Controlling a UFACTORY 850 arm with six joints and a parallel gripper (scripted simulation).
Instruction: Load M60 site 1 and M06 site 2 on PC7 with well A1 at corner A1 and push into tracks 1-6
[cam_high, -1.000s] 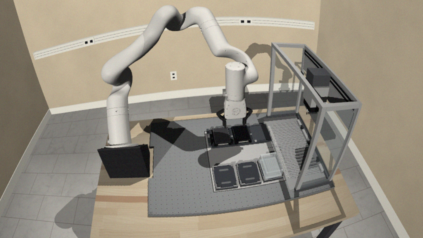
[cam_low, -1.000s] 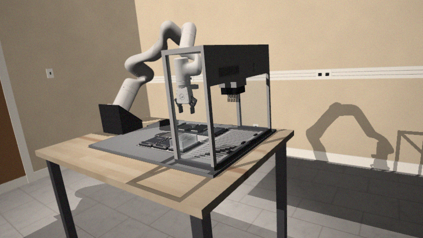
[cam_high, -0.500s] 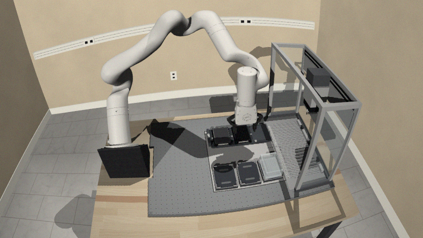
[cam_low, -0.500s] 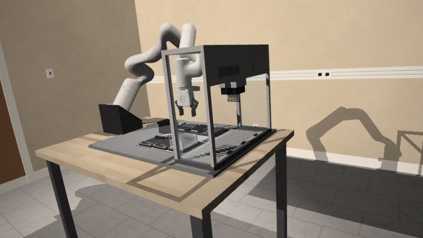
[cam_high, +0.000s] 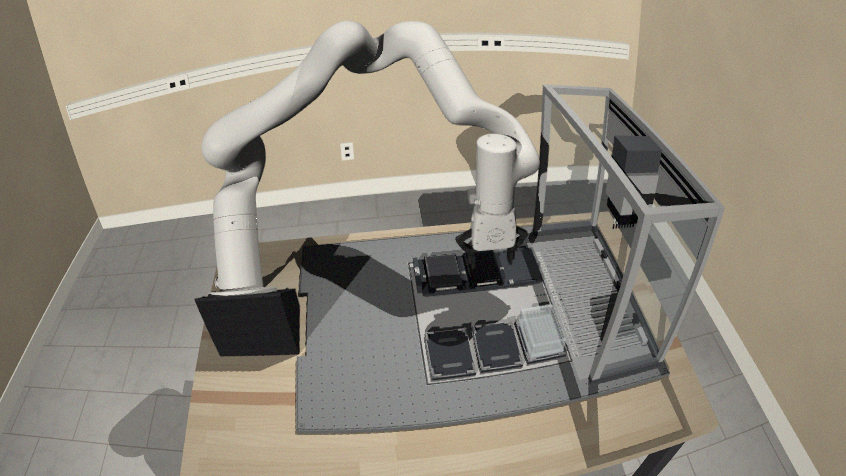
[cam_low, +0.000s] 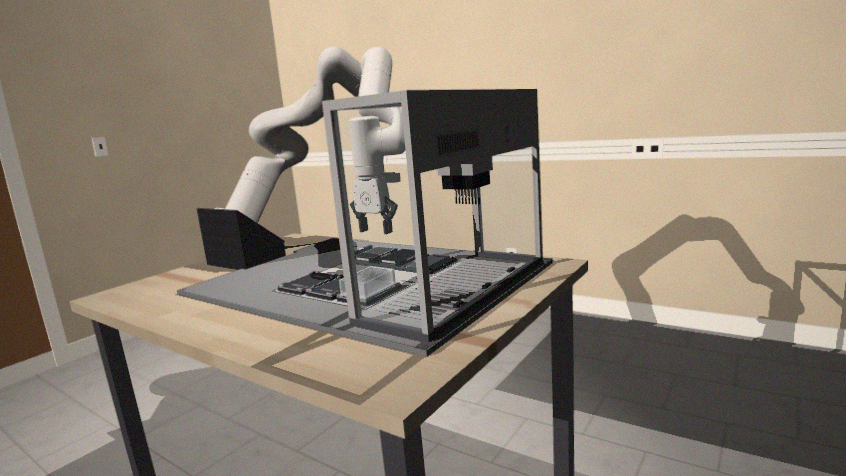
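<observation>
The plate carrier PC7 (cam_high: 476, 272) lies on the apron in front of the rails, handle end to the left; it also shows in the exterior view (cam_low: 397, 256). A dark plate sits on site 1 (cam_high: 443, 271) and another on site 2 (cam_high: 486, 267). Site 3 (cam_high: 523, 263) looks bare. The clear deep-well block M09 (cam_high: 539, 334) stands in nest S3 and shows in the exterior view (cam_low: 369, 282). Nests S1 (cam_high: 450, 352) and S2 (cam_high: 496, 346) look empty. My gripper (cam_high: 492, 248) hangs open and empty a short way above the carrier, about over site 2 (cam_low: 373, 224).
The instrument's grey frame (cam_high: 627, 236) stands to the right over the loading rails (cam_high: 582, 296). A dark pipetting head (cam_high: 635, 155) hangs under its top. The frame's posts (cam_low: 343, 207) stand close to my gripper. The arm's black base (cam_high: 251, 322) is at the left.
</observation>
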